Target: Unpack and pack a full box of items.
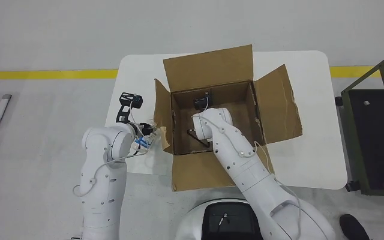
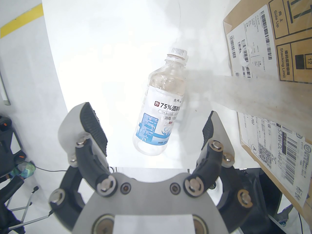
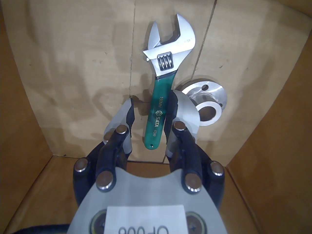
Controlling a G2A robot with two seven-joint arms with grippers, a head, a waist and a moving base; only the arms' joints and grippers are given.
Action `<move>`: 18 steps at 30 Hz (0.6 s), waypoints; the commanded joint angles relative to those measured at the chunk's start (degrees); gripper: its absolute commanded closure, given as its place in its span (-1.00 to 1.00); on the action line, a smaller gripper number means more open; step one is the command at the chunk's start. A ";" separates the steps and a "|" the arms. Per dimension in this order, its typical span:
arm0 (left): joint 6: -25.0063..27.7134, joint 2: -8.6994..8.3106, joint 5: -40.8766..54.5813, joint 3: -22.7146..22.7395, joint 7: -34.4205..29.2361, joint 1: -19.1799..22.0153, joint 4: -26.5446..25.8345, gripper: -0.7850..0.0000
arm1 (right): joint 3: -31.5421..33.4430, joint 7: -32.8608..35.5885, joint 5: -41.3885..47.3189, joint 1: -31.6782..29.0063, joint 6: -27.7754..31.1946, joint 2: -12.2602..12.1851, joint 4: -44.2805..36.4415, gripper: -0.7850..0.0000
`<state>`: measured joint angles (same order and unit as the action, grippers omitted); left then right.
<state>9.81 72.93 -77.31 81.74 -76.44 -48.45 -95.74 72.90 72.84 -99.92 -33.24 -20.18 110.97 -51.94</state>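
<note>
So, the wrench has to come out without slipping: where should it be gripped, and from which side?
Likely best by the green handle of the wrench, mid-length, from straight above: it lies flat on the box floor, and the handle's straight narrow sides fit inside the open right gripper.

The left arm is held at the left of the scene, bent at the elbow, with the forearm laid towards the far side. The left gripper is spread wide, and its ribbed black pads are turned inward. The right arm is stretched from the near side towards the far left, with the wrist bent downward. The right gripper is pointed down, its fingers parted only narrowly (far less than the left's).
</note>
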 commanded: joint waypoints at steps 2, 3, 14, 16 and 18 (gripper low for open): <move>0.00 0.00 0.00 0.00 0.00 0.00 0.00 -1.00 | 0.00 -0.14 -0.14 -0.38 0.22 -0.04 -0.54 0.16; 0.00 0.00 0.00 0.00 0.00 0.00 0.00 -1.00 | 0.01 -0.23 -0.27 -0.56 0.41 -0.07 -0.51 0.17; 0.00 0.00 0.00 0.00 0.00 0.00 0.00 -1.00 | 0.16 -1.03 -1.30 -1.51 0.79 -0.26 -0.69 0.17; 0.00 0.00 0.00 0.00 0.00 0.00 0.00 -1.00 | 0.33 -1.13 -1.32 -1.62 0.79 -0.31 -1.01 0.15; 0.00 0.00 0.00 0.00 0.00 0.00 0.00 -1.00 | 0.41 -1.08 -1.31 -1.74 0.94 -0.33 -1.25 0.15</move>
<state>9.81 72.93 -77.31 81.74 -76.44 -48.45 -95.74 73.29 71.72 -101.23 -34.93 -19.29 110.64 -53.11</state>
